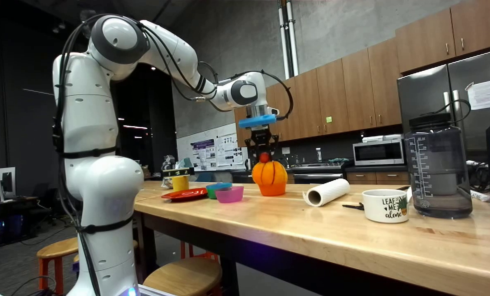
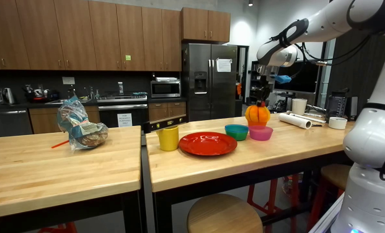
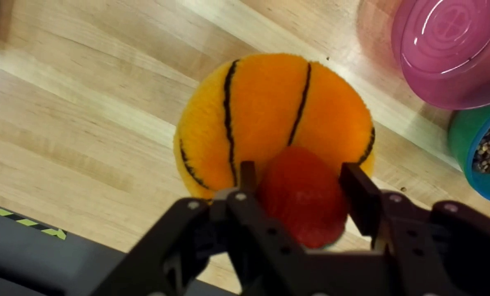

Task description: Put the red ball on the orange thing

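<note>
Nearest the camera in an exterior view runs the long, pale wooden table (image 1: 310, 222). Beside it stands the white robot arm (image 1: 90, 119), reaching over the surface with its wrist turned down. At its tip, the black end effector (image 3: 298, 172) has its fingers partly drawn together, one on each side of the red ball (image 3: 304, 201). Toward one end of the table a dark-lidded water bottle (image 1: 439, 176) stands upright. Well apart from it, the red plate (image 2: 208, 143) lies flat. A white paper roll (image 1: 329, 191) rests on its side between the bottle and the orange thing (image 1: 270, 177), a round, dark-lined body over a narrower, redder lower part. Smaller: the yellow cup (image 2: 168, 139) just beside the plate, with a black level (image 2: 165, 124) lying across its top; the white cup (image 1: 386, 205) with lettering, near the bottle; the pink bowl (image 2: 261, 132) and, just beside it, the green-and-blue bowl (image 2: 237, 134), both between plate and orange thing. Smallest is the red ball, directly over the crown of the orange thing; the two appear to meet in both exterior views, though whether the ball's weight rests there I cannot tell.
</note>
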`<state>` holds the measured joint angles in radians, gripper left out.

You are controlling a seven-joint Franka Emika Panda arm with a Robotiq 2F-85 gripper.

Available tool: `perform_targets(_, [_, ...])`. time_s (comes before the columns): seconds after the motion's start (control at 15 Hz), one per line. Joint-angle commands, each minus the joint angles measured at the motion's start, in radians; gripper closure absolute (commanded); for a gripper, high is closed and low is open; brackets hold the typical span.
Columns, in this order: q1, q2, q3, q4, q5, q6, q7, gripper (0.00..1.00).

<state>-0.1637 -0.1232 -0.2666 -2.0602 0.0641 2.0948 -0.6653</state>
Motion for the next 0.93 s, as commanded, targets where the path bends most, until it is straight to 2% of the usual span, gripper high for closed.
perform_targets(0.0, [-0.007, -0.027, 0.004, -0.026, 0.003, 0.004, -0.016, 0.15])
perform_targets(0.13, [-0.008, -0.031, 0.004, -0.028, 0.003, 0.005, -0.015, 0.02])
perform_targets(0.2, [-0.008, -0.033, 0.004, -0.029, 0.001, 0.006, -0.015, 0.00])
perform_targets(0.87, [-0.005, -0.069, 0.003, -0.016, -0.006, -0.011, -0.005, 0.00])
